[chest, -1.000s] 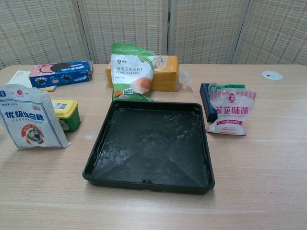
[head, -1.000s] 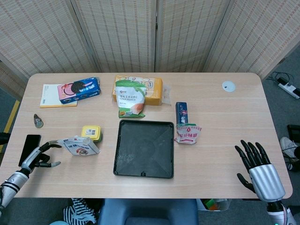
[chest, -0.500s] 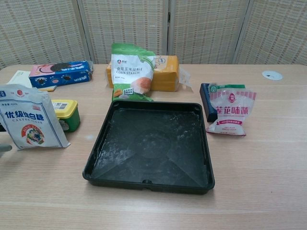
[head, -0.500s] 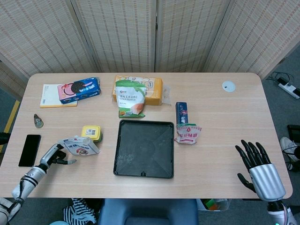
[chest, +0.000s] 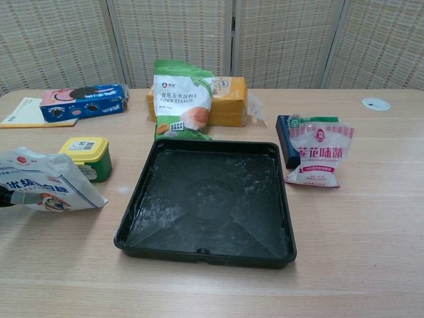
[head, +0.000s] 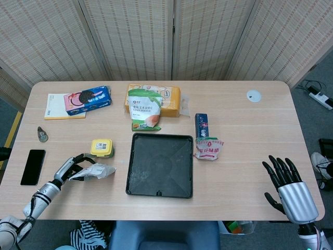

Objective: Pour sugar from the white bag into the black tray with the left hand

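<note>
The white sugar bag [head: 97, 170] [chest: 46, 189] leans over, crumpled, just left of the black tray [head: 160, 165] [chest: 212, 199], which has a thin white dusting on its floor. My left hand [head: 72, 167] grips the bag's left end, fingers wrapped around it; the chest view shows only a dark sliver of this hand at the left edge. My right hand [head: 287, 183] hovers at the table's front right edge with fingers spread, holding nothing, far from the tray.
A yellow-lidded green tub [head: 102, 147] [chest: 86, 158] stands right behind the bag. A corn starch bag [head: 144, 108] and an orange box sit behind the tray. A pink packet [head: 208, 148] and a dark blue box [head: 201, 125] lie to its right. A phone [head: 33, 166] lies at far left.
My left hand has moved right and closed around the sugar bag. The bag, upright before, now leans over crumpled and sits slightly nearer the table front. The right hand has barely moved.
</note>
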You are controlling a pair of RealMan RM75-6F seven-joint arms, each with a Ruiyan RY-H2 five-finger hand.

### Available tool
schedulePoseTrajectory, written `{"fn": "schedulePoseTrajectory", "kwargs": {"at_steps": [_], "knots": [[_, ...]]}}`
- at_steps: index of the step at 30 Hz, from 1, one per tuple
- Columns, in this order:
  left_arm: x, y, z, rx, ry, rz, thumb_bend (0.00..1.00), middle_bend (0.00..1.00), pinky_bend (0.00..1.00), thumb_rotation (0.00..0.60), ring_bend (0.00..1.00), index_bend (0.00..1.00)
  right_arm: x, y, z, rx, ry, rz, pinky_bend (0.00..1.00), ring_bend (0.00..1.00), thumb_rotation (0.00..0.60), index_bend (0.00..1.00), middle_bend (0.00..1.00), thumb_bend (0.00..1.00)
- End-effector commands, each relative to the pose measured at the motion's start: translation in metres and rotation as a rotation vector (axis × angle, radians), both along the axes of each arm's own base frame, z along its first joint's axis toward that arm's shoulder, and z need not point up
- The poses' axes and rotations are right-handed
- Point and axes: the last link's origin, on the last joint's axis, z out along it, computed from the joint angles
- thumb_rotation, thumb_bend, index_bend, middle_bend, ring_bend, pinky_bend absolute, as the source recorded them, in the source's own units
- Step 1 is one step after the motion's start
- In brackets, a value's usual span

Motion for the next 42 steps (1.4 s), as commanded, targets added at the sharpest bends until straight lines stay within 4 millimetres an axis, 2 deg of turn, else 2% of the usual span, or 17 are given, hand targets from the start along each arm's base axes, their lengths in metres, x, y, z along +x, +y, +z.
{"fn": "schedulePoseTrajectory", "kwargs": {"at_steps": [1, 11, 16, 21, 29, 33, 42], "knots": [[-0.002, -0.001, -0.002, 0.0, 0.007, 0.011, 0.17, 0.42, 1.0, 0.6, 1.0, 0.31, 0.0, 0.0, 0.001, -0.005, -0.001, -0.002, 0.0, 0.0, 0.6, 0.0, 0.0, 0.28], [-0.001, -0.005, -0.022, -0.06, 0.069, -0.002, 0.17, 0.42, 1.0, 0.6, 1.0, 0.32, 0.0, -0.001, 0.0, 0.003, -0.004, -0.003, 0.0, 0.0, 0.6, 0.0, 0.0, 0.28], [0.002, -0.002, -0.023, -0.033, 0.064, 0.004, 0.17, 0.5, 1.0, 0.6, 1.0, 0.44, 0.0, -0.001, 0.001, 0.002, -0.008, 0.0, 0.0, 0.0, 0.6, 0.0, 0.0, 0.27], [0.009, 0.002, -0.017, 0.036, 0.02, 0.009, 0.17, 0.74, 1.0, 0.6, 1.0, 0.67, -0.001, -0.001, 0.0, 0.011, -0.009, -0.003, 0.0, 0.0, 0.6, 0.0, 0.0, 0.28], [0.013, 0.002, -0.008, 0.062, -0.015, 0.046, 0.2, 0.95, 1.0, 0.6, 1.0, 0.87, 0.0, -0.001, -0.002, 0.016, -0.008, -0.002, 0.0, 0.0, 0.6, 0.0, 0.0, 0.27], [0.008, 0.0, 0.001, 0.021, 0.025, 0.07, 0.23, 0.99, 1.0, 0.6, 1.0, 0.91, 0.0, -0.001, -0.001, 0.014, -0.008, -0.001, 0.0, 0.0, 0.6, 0.0, 0.0, 0.28], [0.004, -0.006, 0.032, -0.041, 0.168, 0.13, 0.23, 1.0, 1.0, 0.6, 1.0, 0.92, -0.001, -0.003, -0.002, 0.027, -0.007, -0.005, 0.0, 0.0, 0.6, 0.0, 0.0, 0.28]]}}
